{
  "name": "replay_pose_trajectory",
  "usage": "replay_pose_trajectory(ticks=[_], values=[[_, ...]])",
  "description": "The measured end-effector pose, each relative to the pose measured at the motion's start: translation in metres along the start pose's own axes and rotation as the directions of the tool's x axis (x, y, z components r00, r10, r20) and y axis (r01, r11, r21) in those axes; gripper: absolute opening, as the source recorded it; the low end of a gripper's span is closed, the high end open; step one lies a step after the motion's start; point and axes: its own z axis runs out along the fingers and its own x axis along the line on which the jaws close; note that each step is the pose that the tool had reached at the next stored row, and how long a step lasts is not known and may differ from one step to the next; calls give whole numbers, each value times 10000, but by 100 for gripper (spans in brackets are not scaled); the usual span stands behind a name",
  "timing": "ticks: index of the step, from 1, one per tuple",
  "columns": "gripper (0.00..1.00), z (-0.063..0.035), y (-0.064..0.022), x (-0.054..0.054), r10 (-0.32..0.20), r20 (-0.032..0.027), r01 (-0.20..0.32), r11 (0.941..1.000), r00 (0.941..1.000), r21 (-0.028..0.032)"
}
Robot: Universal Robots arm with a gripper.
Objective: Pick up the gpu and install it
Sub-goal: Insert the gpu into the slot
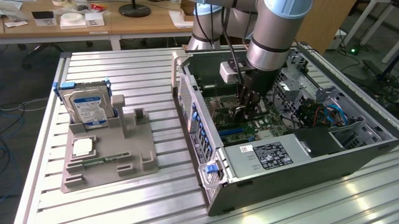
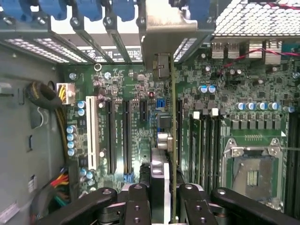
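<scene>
**GPU is down in the case, lining it up over the slot**

So right now I've got the pincer [image 1: 251, 103] reaching down inside the open PC case [image 1: 349, 154], and it's clamped on the gpu [image 2: 172, 140], holding it by its top edge. In the wrist view the card runs edge-on as a thin line straight away from the fingers [image 2: 140, 197], with its silvery bracket [image 2: 161, 65] at the far end, up against the case's rear slot openings. I'm holding it upright like that because the card has to drop vertically into a slot on the motherboard [image 2: 136, 122], and the bracket has to land at the rear wall at the same time.

The card sits just beside the long black expansion slots, between them and the RAM slots [image 2: 206, 140], with the empty CPU socket [image 2: 253, 168] further off on that side. Whether the bottom edge is already touching a slot or hanging just above it, I honestly can't tell from here.

Outside the case, on the worktop [image 1: 124, 70], the grey parts holder [image 1: 134, 154] has the hard drive [image 1: 87, 107] standing in it and the processor chip [image 1: 82, 148] lying flat near it.
</scene>
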Motion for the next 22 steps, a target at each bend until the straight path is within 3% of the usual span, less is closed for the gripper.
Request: replay_pose_trajectory(ticks=[8, 22], values=[[28, 136, 12, 2, 1, 0, -1, 10000, 10000, 0], [28, 238, 64, 21, 3, -1, -3, 10000, 10000, -1]])
